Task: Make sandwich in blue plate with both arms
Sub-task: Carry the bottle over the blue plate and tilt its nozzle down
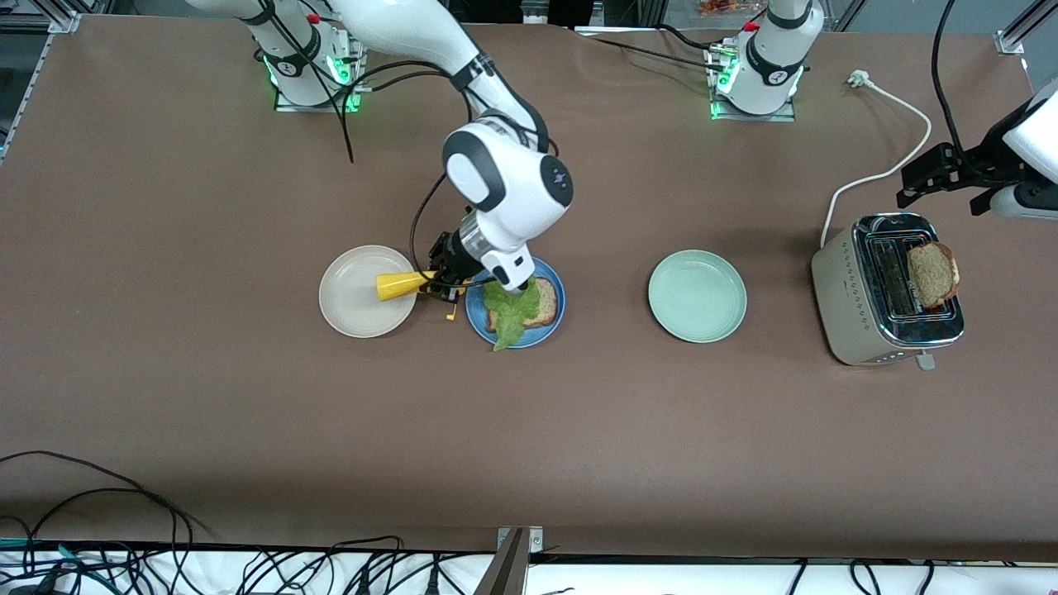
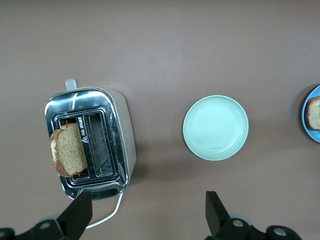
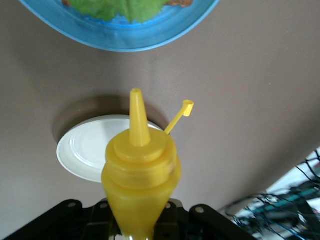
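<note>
The sandwich [image 1: 522,307] was half built: one toast slice lay on the blue plate [image 1: 555,285] with a lettuce leaf [image 1: 508,314] over it, the leaf's tip hanging past the rim on the side nearer the front camera. The plate sat mid-table between a beige plate [image 1: 355,302], toward the right arm's end, and a green plate [image 1: 697,296], toward the left arm's end. The right gripper [image 1: 446,277] was clamped on a yellow bottle [image 1: 402,285], held over the gap between the beige and blue plates, its cap [image 3: 187,106] flipped open on a thin strap. The left gripper [image 1: 942,178] waited with fingers [image 2: 77,215] spread wide and nothing between them, over the table beside a toaster [image 1: 843,297]. A second toast slice [image 1: 934,274] stood in a toaster slot.
</note>
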